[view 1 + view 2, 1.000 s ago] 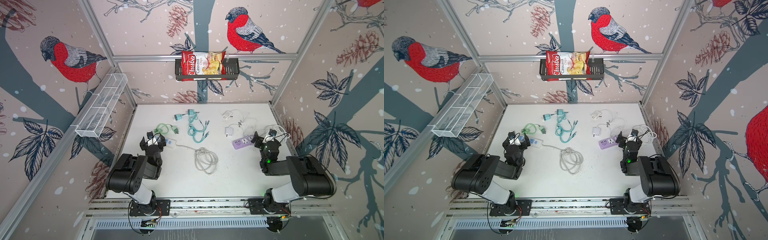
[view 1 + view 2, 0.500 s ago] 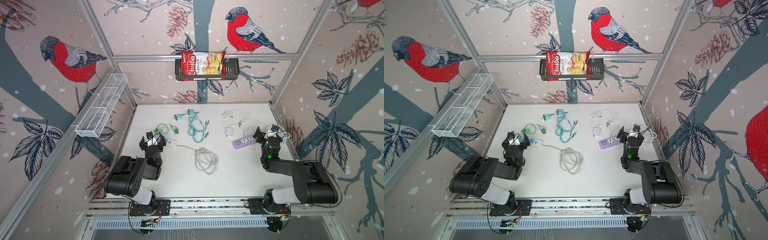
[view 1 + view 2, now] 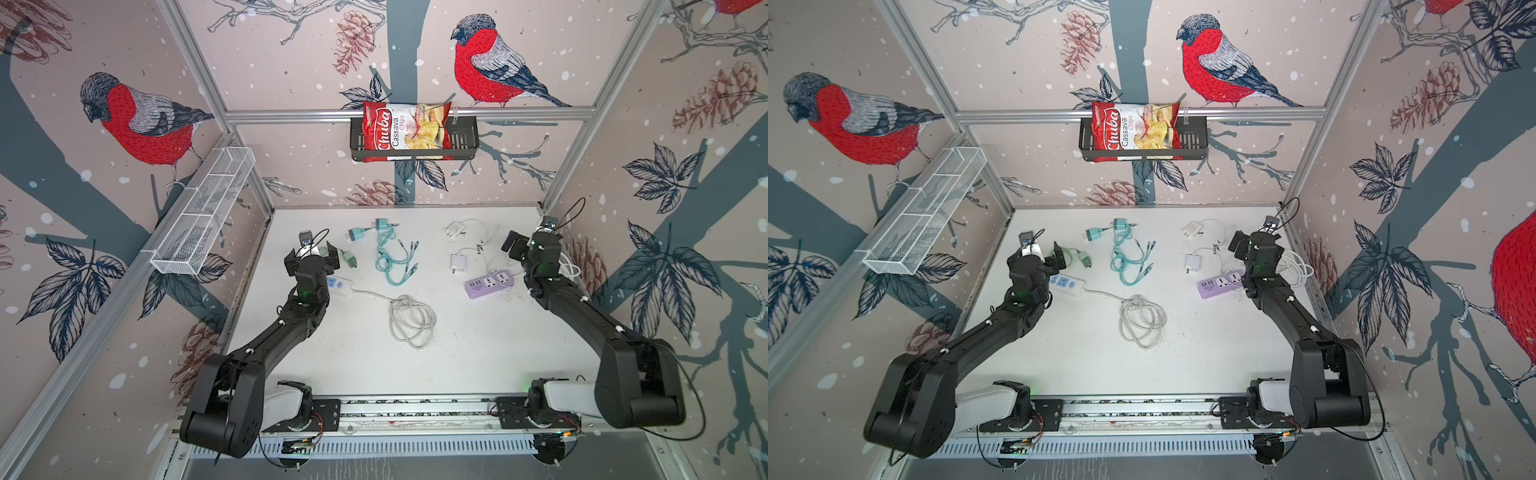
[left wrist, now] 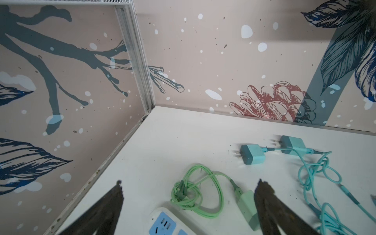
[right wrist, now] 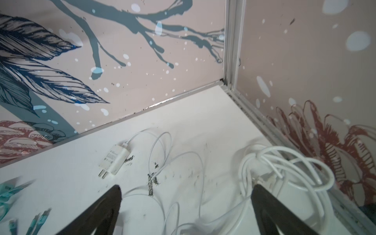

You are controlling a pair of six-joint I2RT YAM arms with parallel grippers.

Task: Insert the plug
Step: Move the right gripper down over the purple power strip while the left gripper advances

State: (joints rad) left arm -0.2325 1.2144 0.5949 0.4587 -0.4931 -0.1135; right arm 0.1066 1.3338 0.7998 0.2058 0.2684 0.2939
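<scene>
A white power strip [image 3: 338,284] [image 3: 1065,286] with blue sockets lies at the left, its grey cord coiled [image 3: 411,320] mid-table. My left gripper [image 3: 311,255] [image 4: 190,183] hovers open above the strip's far end [image 4: 168,223]. A green plug [image 3: 348,259] [image 4: 247,209] with a looped green cable lies beside one finger, untouched. A purple power strip [image 3: 490,283] [image 3: 1221,284] lies at the right. My right gripper [image 3: 534,241] [image 5: 187,187] hangs open just behind it, over thin white cables, holding nothing. A white plug [image 5: 115,160] lies further back.
Two teal plugs [image 3: 356,235] [image 4: 252,153] with tangled teal cable [image 3: 390,259] lie at the back middle. Another white plug [image 3: 457,262] sits near the purple strip. A thick white cable coil [image 5: 284,168] lies against the right wall. The side walls stand close to both grippers.
Both arms have stretched out, carrying the grippers toward the back wall. The right one went from beside the purple strip to behind it. Both stayed open.
</scene>
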